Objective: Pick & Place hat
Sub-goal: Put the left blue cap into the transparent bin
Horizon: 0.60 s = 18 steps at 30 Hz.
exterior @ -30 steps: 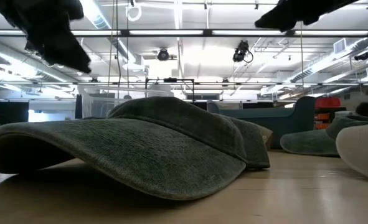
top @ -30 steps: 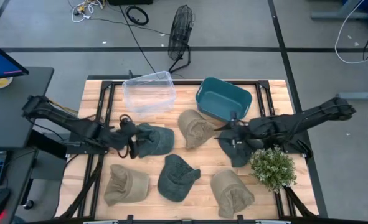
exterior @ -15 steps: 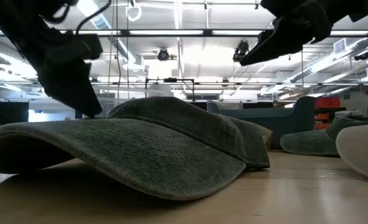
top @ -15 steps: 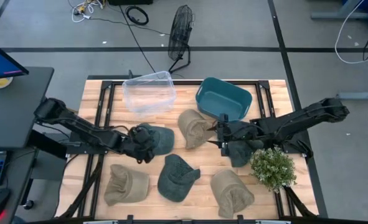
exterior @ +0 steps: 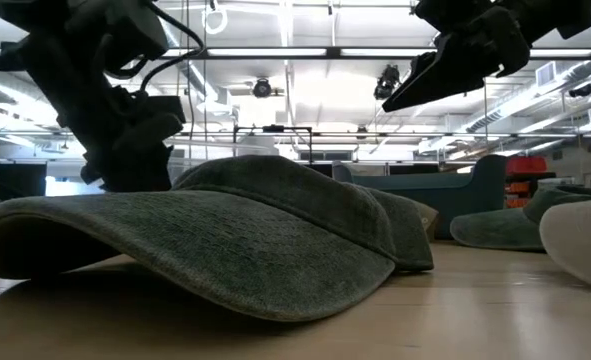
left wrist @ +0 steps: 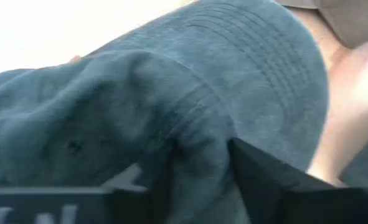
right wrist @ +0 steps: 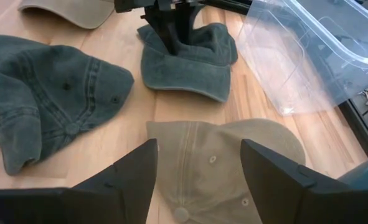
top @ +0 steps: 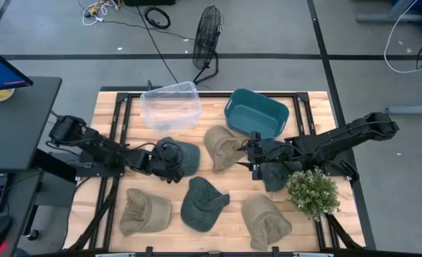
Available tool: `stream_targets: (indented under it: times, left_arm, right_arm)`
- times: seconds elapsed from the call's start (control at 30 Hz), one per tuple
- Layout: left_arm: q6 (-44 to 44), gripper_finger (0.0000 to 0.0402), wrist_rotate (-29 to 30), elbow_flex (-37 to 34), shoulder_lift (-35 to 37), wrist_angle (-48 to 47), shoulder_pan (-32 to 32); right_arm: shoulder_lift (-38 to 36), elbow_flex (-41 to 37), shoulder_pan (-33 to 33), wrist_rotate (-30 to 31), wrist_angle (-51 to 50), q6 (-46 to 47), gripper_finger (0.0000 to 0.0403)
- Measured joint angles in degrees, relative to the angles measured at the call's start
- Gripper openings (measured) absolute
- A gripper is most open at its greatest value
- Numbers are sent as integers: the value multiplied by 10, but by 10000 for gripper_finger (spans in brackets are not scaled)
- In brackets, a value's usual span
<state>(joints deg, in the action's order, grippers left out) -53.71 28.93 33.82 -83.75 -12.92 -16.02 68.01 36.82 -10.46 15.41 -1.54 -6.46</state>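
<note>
Left gripper [top: 171,158] fingers pinching crown of dark green denim cap [top: 183,158] on wooden surface [top: 218,181]. Right gripper [top: 245,156] spread above tan cap [top: 222,147]. No hat binned yet.

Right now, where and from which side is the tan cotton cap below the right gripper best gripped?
Grip the tan cotton cap at its soft crown, coming straight down. It lies flat on the wooden table, and the right gripper hovers open right above it.
</note>
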Motion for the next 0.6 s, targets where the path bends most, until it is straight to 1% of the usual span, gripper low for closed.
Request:
stream_targets:
  times: [0.1, 0.13, 0.17, 0.33, 0.47, 0.53, 0.6]
  left_arm:
    - [20, 47, -15, 0, 12, 3, -6]
    - [21, 25, -19, 0, 16, 1, -8]
    - [19, 15, -21, 1, 23, -1, -11]
    - [33, 7, -27, 19, 75, -6, -30]
    - [73, 5, -20, 57, 122, -27, -41]
    - [96, 5, -10, 85, 139, -47, -41]
    - [119, 5, 22, 118, 154, -85, -41]
  right_arm:
    - [0, 0, 0, 0, 0, 0, 236]
    - [0, 0, 0, 0, 0, 0, 236]
    - [0, 0, 0, 0, 0, 0, 236]
    - [0, 0, 0, 0, 0, 1, 236]
    - [0, 0, 0, 0, 0, 12, 236]
    - [0, 0, 0, 0, 0, 15, 236]
    - [0, 0, 0, 0, 0, 15, 236]
